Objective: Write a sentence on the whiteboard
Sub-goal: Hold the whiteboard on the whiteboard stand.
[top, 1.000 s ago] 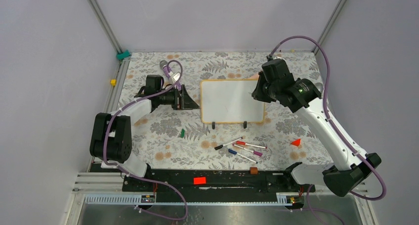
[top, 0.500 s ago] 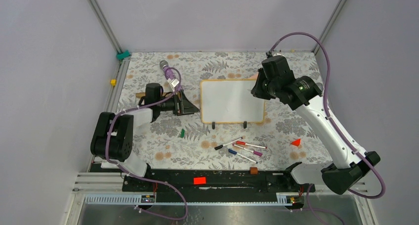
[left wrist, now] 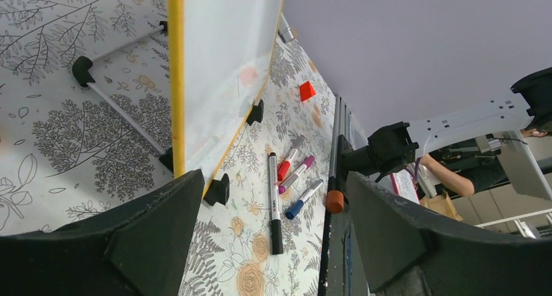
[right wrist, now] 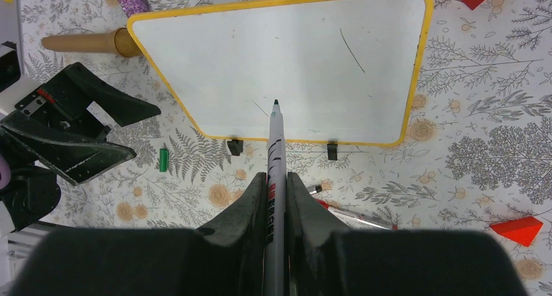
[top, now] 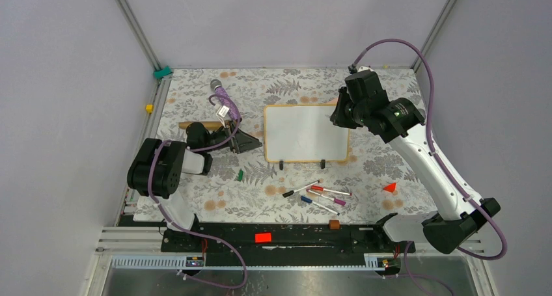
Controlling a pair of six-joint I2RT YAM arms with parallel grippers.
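Nearest the arm bases, at 6 o'clock from the board, a cluster of spare markers (top: 319,196) lies on the patterned surface (top: 390,154). A small green cap-like piece (top: 240,174) sits at about 7 o'clock.

The whiteboard (top: 306,133) stands propped up mid-surface on its black clip feet, its long edge facing the bases so that writing would read from the near side. It is close to blank: only a couple of faint strokes (right wrist: 352,50) show, and no sentence is on it yet.

At the board's 9 o'clock the left end effector (top: 250,140) sits low, fingers spread and grasping nothing, just beside the frame. It is probably there to stop the board sliding under pen pressure.

At 2 o'clock the right end effector (right wrist: 275,179) is clenched on a marker (right wrist: 276,140), gripped along the barrel with the tip pointing at the board's lower middle. Whether the tip touches the board cannot be told.
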